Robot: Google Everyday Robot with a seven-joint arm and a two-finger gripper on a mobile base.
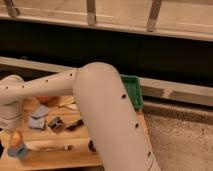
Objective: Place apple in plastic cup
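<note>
The apple (15, 137), orange-red with a yellowish patch, is held in my gripper (12, 136) at the far left of the wooden table. It hangs right over the light-blue plastic cup (19, 151), at or just above the cup's rim. The cup stands near the table's front left corner. My white arm sweeps in from the lower right and hides much of the table's right side.
On the wooden table (75, 155) are an orange-red bowl (45, 99), a blue-grey packet (37, 120), a small dark object (55, 123), a black utensil (75, 124) and a metal utensil (52, 148). A green bin (132, 92) stands behind the arm. A dark wall runs along the back.
</note>
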